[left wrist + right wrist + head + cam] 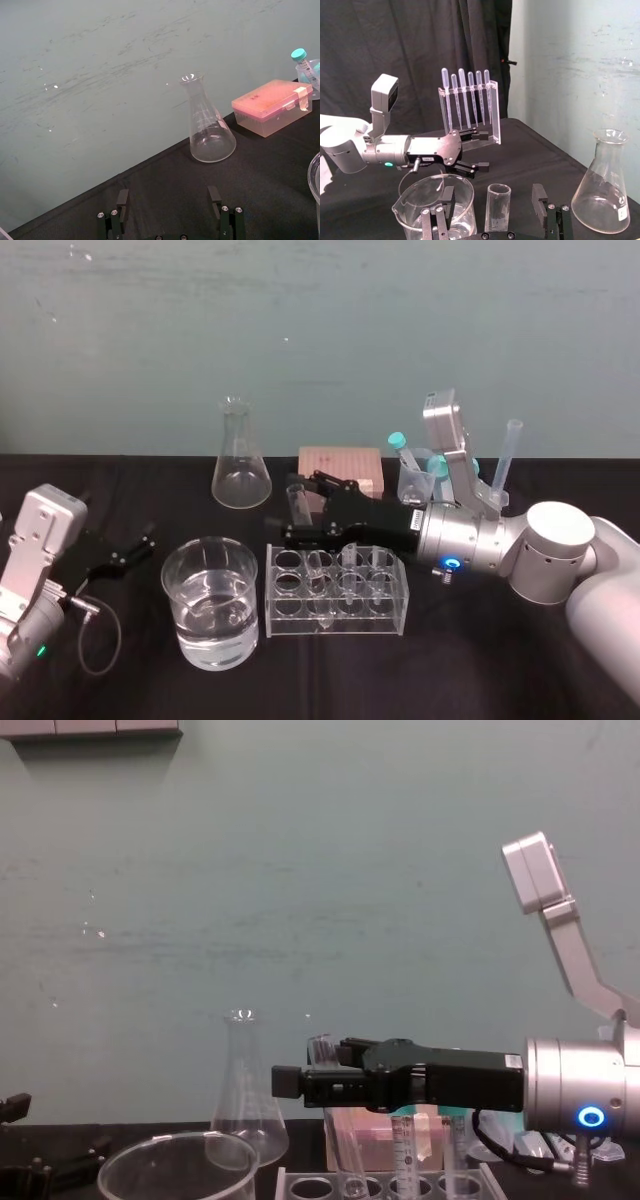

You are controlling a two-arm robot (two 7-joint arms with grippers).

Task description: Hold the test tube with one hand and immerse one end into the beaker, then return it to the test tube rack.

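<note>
Chest view: right claw (pixel 288 1083) spread round test tube (pixel 322 1050), hiding its middle; left claw (pixel 168 194) spread, parked.

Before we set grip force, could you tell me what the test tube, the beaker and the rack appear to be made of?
The test tube: clear, glossy, thin-walled, likely glass. The beaker: clear, thick rim, bright highlights, likely glass. The test tube rack: clear flat plates with whitish edges, probably plastic, perhaps acrylic.
</note>
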